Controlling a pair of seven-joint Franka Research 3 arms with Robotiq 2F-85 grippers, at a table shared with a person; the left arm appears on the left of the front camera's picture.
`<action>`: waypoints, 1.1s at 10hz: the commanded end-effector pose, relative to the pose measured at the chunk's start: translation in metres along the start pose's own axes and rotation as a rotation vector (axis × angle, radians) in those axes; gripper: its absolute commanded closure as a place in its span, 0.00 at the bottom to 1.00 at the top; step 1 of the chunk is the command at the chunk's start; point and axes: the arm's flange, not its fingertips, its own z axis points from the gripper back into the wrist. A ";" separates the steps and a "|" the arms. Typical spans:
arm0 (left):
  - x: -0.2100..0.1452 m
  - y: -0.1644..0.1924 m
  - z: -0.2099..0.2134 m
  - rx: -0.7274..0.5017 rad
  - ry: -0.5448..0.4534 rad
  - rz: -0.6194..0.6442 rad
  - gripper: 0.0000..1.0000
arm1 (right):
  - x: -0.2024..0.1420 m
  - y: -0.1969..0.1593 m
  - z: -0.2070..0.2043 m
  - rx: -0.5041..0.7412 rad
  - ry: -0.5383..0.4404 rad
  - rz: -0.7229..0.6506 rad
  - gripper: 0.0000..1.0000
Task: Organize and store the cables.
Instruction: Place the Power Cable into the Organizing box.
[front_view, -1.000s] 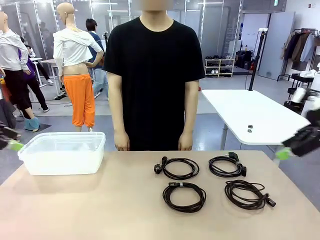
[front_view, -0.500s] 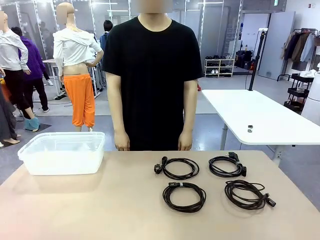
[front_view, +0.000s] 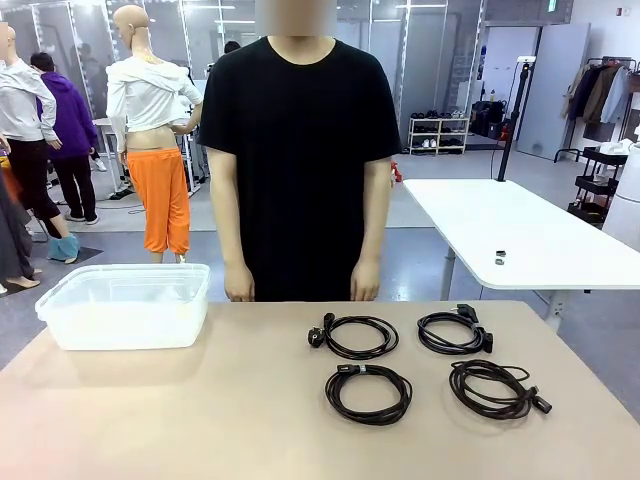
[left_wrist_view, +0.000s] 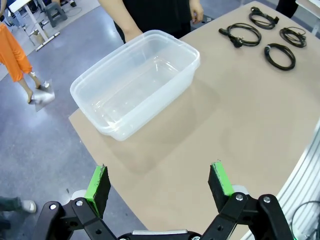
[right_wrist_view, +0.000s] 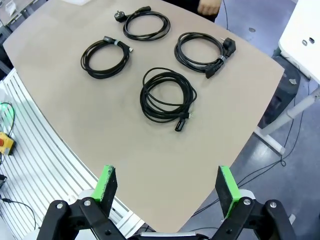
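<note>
1. Cables (front_view: 492, 402): four black coils (two rows of two) on the bench's (front_view: 200, 420) right half.
2. Clear tub (front_view: 125, 270): bench's left end.
3. Left pincer (left_wrist_view: 158, 172), right pincer (right_wrist_view: 165, 172): both released, grasping nothing.

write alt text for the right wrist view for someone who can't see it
Four coiled black cables lie apart on a tan table, none touching. The right claw, open and empty, frames the foreground with its green pads. A person's hand shows at the table's far edge.
</note>
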 end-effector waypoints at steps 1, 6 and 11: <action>0.002 0.000 0.001 -0.011 -0.016 -0.011 0.00 | 0.002 0.000 -0.002 0.009 -0.004 0.008 0.00; 0.002 0.000 0.001 -0.011 -0.016 -0.011 0.00 | 0.002 0.000 -0.002 0.009 -0.004 0.008 0.00; 0.002 0.000 0.001 -0.011 -0.016 -0.011 0.00 | 0.002 0.000 -0.002 0.009 -0.004 0.008 0.00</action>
